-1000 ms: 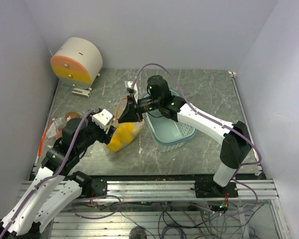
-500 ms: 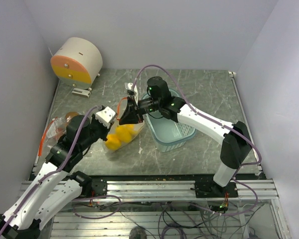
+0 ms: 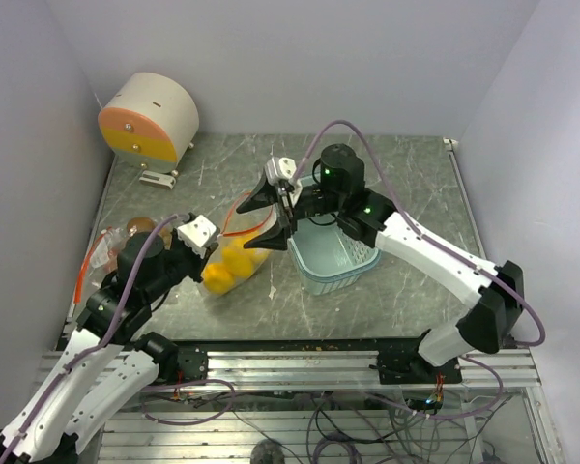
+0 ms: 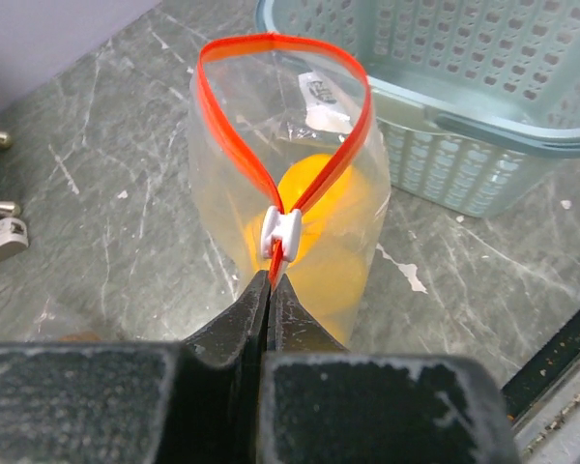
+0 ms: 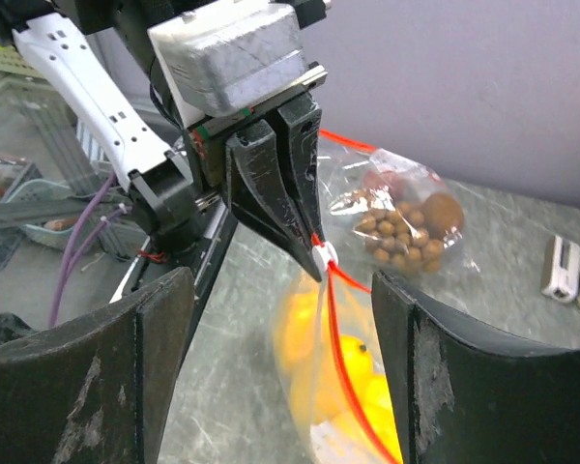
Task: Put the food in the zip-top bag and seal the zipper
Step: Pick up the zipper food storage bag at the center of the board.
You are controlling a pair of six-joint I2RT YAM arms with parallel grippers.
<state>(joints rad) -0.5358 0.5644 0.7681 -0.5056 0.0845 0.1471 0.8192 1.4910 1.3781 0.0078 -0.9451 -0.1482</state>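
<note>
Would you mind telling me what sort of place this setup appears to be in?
Most likely a robotics lab test booth, not a kitchen: plain white walls box in a stone-patterned table, the arms are bolted to an aluminium rail, and loose cables hang below it.

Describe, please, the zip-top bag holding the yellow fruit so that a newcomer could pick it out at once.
On the grey marbled table, find the light-blue perforated plastic basket; the clear zip-top plastic bag stands just left of it, its red zipper pinched by the left gripper. It holds yellow-orange fruits, whereas the other clear bag, by the table's left edge, holds small brown ones.
</note>
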